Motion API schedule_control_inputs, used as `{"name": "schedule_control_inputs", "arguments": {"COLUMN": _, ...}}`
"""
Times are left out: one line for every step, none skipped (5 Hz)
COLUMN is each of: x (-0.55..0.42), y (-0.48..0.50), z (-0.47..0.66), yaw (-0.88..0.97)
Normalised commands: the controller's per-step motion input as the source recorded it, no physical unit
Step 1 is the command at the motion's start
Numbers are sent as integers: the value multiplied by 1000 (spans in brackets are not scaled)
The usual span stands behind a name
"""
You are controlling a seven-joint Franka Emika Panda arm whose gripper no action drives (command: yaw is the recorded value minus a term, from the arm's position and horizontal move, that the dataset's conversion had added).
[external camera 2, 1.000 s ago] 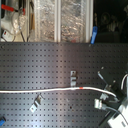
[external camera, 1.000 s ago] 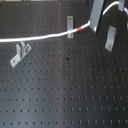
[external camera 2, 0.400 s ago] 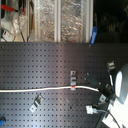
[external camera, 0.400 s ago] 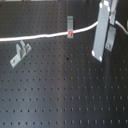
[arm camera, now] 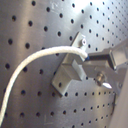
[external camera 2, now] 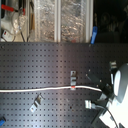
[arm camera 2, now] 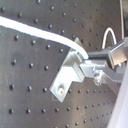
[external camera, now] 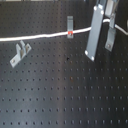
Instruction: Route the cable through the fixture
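No readable writing; cable (external camera: 35, 37) bears 1 red band (external camera: 70, 33).

cable (external camera: 35, 37) pulled straighter, red band (external camera: 70, 33) now at the middle clip (external camera: 70, 22), fingers (external camera: 95, 37) shifted along the board

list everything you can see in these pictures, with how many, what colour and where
cable: one, white with a short red band, stretched across the board, running on past the gripper
clips: three grey in the first exterior view, one by the red band, one nearer the first exterior view's left, one at the right by the gripper
perforated board: one, black, under everything
clutter: mixed, behind the board in the second exterior view
gripper: one, grey fingers, holding the cable partway along by a clip
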Motion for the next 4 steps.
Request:
{"name": "schedule_control_inputs", "arguments": {"x": -76, "y": -89, "z": 1, "yaw": 526}}
{"name": "schedule_control_inputs", "arguments": {"x": -213, "y": -210, "z": 68, "yaw": 411}}
{"name": "schedule_control_inputs", "arguments": {"x": -185, "y": -148, "z": 3, "yaw": 223}}
{"name": "schedule_control_inputs", "arguments": {"x": -54, "y": -37, "z": -121, "yaw": 217}}
